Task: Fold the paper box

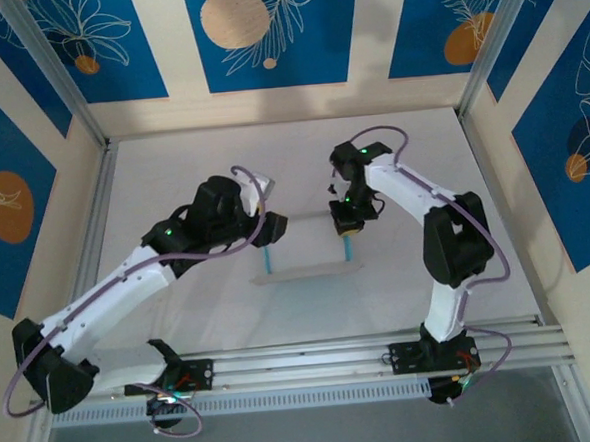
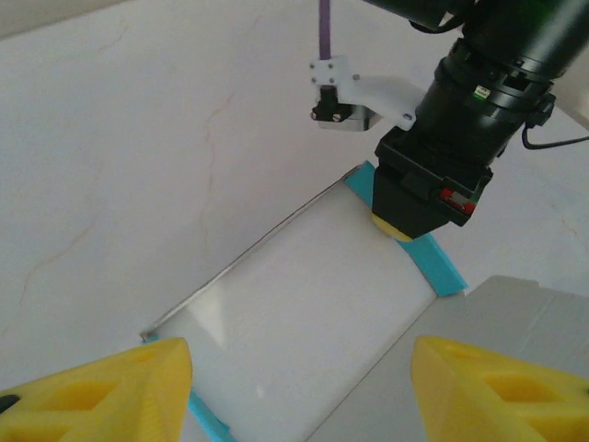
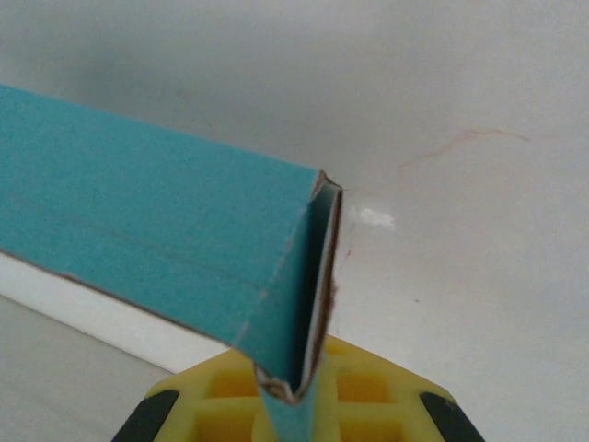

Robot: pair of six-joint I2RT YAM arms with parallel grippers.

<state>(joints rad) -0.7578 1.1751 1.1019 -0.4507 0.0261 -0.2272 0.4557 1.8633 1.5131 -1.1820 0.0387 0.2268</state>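
The paper box [image 1: 308,272] lies partly folded at the middle of the white table, white inside with light-blue edges. My right gripper [image 1: 347,228] is shut on its right end. In the right wrist view the yellow fingers [image 3: 212,405] pinch a doubled blue wall [image 3: 138,230] of the box. My left gripper [image 1: 264,233] hangs over the box's left end. In the left wrist view its yellow fingertips [image 2: 120,387] stand wide apart, open, above the white floor of the box [image 2: 304,304]. The right gripper [image 2: 405,221] grips the blue rim at the far end.
A grey flap [image 2: 515,322] of the sheet lies flat beside the box. An aluminium rail [image 1: 363,352] carrying both arm bases runs along the near edge. Patterned blue-and-cream walls [image 1: 263,33] close the table in at the back and sides.
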